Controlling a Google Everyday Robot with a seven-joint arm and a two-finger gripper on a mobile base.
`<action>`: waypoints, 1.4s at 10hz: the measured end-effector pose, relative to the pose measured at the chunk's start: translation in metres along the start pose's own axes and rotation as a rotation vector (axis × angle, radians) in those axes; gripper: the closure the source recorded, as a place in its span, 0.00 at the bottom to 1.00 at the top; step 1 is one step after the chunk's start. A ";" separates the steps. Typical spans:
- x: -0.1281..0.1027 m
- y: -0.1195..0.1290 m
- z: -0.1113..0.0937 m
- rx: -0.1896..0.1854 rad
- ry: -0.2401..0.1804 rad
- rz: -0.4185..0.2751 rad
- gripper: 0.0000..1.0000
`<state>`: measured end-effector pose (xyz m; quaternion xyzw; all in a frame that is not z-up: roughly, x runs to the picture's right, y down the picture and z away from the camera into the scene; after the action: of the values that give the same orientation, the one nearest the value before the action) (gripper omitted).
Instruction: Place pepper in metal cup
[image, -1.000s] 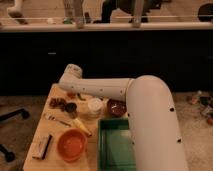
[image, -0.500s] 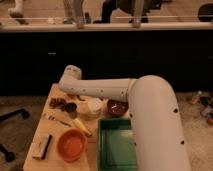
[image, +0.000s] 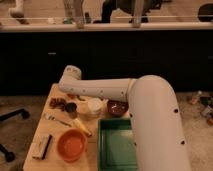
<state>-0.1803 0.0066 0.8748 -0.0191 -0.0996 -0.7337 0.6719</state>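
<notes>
At table's far edge: claw (image: 66, 93) hidden, grip unclear | metal cup (image: 71, 108) near | orange bowl (image: 71, 144) front

Office-like room: rolling chair (image: 11, 117), counter (image: 105, 27).

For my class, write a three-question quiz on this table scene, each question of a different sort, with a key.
1. True or false: the metal cup stands left of the white container.
2. Which is nearest the camera? A orange bowl B maroon bowl C metal cup
3. What colour is the tray?

Key: 1 true. 2 A. 3 green.
The gripper is hidden behind the arm.
</notes>
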 end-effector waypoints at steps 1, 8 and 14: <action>0.001 -0.005 -0.007 0.000 0.026 -0.011 0.90; -0.022 -0.055 -0.087 0.155 0.261 -0.094 0.90; -0.038 -0.061 -0.052 0.324 0.305 -0.058 0.90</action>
<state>-0.2311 0.0401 0.8106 0.2033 -0.1140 -0.7214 0.6521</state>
